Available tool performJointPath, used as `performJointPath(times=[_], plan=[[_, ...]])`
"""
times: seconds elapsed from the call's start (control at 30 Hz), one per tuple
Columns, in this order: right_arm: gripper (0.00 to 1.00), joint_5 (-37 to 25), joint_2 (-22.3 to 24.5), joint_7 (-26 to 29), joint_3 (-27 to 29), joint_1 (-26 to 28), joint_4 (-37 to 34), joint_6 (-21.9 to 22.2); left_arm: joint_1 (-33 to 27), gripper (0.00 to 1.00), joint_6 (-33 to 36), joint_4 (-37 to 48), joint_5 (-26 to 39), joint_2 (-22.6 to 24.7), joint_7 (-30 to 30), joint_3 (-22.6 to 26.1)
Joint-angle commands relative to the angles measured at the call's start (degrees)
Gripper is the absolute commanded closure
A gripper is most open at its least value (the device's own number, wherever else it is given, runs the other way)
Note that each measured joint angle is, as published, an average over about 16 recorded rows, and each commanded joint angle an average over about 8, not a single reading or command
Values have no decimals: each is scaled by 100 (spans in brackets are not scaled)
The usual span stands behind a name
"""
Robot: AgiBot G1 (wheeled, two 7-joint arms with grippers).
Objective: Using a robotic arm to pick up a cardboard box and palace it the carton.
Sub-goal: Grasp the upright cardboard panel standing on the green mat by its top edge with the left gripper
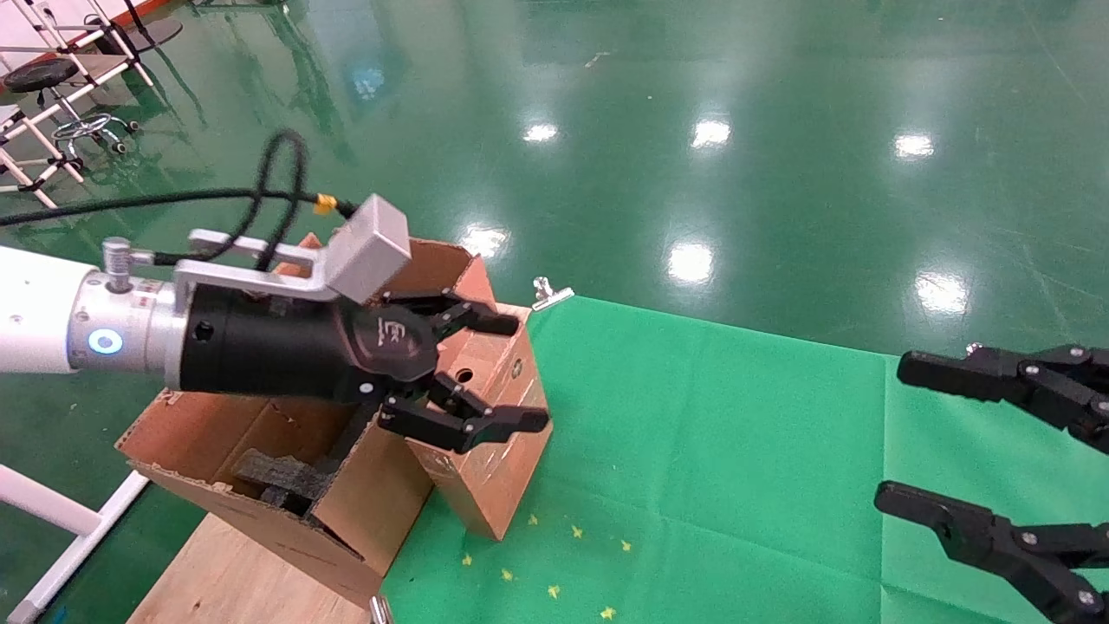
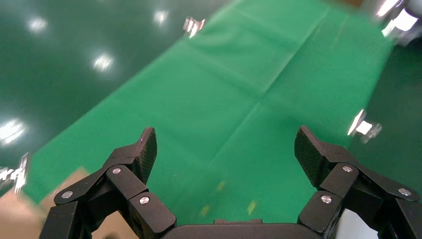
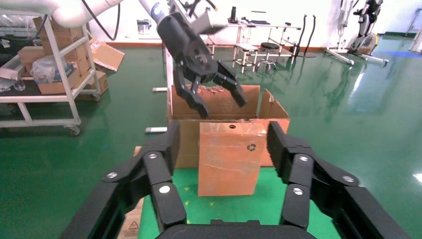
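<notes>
The cardboard box [image 1: 494, 485] is small, reddish-brown and closed. It stands upright on the green cloth against the carton [image 1: 217, 433], a large brown one with ragged flaps and black foam [image 1: 277, 477] inside. My left gripper [image 1: 515, 373], on the white arm, is open and empty just above the box's top, with the box not between its jaws. The right wrist view shows the box [image 3: 229, 159], the carton [image 3: 276, 112] behind it and the left gripper [image 3: 219, 99] over both. My right gripper [image 1: 897, 433] is open and empty, far right over the cloth.
A green cloth [image 1: 736, 451] covers the work surface, with small yellow marks [image 1: 554, 555] near the box. A wooden board [image 1: 234, 572] lies under the carton. A metal clip [image 1: 550, 295] holds the cloth's far edge. White frame legs [image 1: 69, 520] stand at the left.
</notes>
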Motion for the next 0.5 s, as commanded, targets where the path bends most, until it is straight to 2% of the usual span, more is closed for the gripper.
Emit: performJointPath(times=[0.03,0.3,0.5], plan=[[100,0,0,0,0,0,-1,1,-172,0,-40,-86,313,-64,-360,133],[100,0,0,0,0,-1,-1,1,-234,0,-23,-11,405,-51,-487,185],[100,0,1,-1,0,-1,-2,1,-768,0,43,26,1239,69,-1314,497]])
